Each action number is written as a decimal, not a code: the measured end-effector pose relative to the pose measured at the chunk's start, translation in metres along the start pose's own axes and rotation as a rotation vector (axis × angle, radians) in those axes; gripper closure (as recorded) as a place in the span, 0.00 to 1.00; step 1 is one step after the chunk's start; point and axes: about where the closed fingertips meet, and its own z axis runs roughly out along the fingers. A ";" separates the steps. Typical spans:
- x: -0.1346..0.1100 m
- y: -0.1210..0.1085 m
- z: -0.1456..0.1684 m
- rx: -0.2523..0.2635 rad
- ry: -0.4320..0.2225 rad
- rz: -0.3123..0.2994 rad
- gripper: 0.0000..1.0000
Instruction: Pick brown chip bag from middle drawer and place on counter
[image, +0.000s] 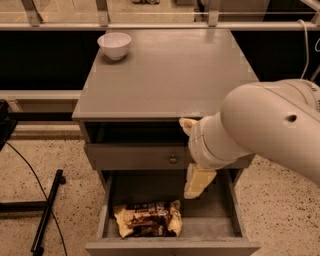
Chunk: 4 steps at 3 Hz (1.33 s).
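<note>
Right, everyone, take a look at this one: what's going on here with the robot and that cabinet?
A robot arm reaches in from the right, with its claw hanging over the open middle drawer. The brown chip bag lies on the drawer floor, below and to the left of the claw, not yet gripped. The counter above is where the bag should end up; a white bowl sits at its back left corner.

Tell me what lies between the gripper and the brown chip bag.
Camera view: only bare middle drawer floor shows between the gripper, hanging above and right, and the brown chip bag.
</note>
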 end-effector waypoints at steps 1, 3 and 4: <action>0.002 0.002 0.005 0.004 -0.003 0.001 0.00; 0.034 0.030 0.075 0.064 -0.034 -0.019 0.00; 0.031 0.019 0.074 0.111 -0.045 -0.019 0.00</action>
